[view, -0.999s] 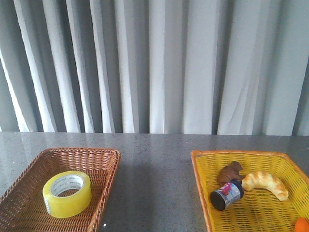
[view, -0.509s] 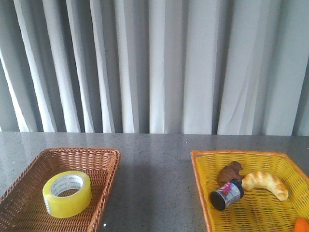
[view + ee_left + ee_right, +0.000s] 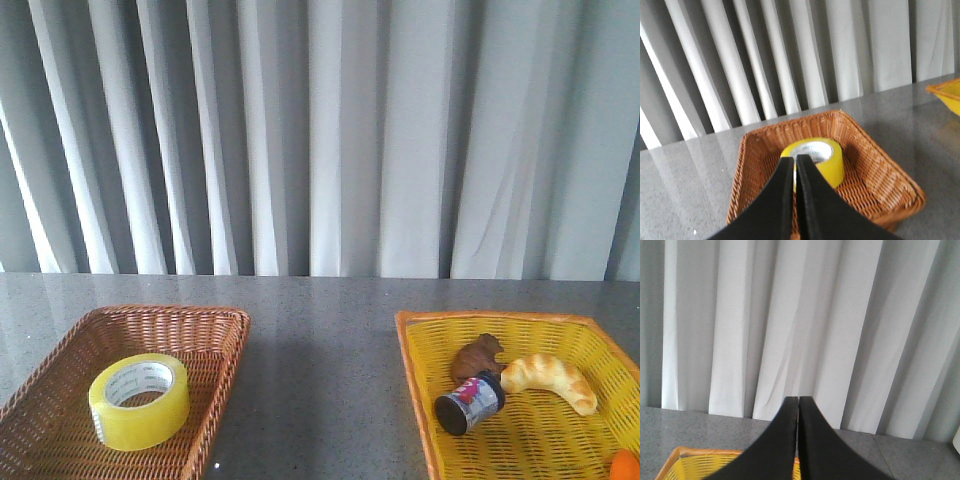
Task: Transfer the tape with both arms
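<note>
on table, one tape [image 3: 139, 400], two baskets [image 3: 210, 330]

Soft even daylight, pale curtain [image 3: 330, 140] slightly washed out, tabletop [image 3: 320, 350] sheen.

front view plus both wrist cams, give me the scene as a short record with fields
tape: yellow roll lying in the brown wicker basket, robot's left side
yellow basket: croissant, brown figure, small can on its side, orange fruit at the edge
left gripper: shut, empty, above and short of the tape
right gripper: shut, empty, above the yellow basket
table: grey, speckled
</note>
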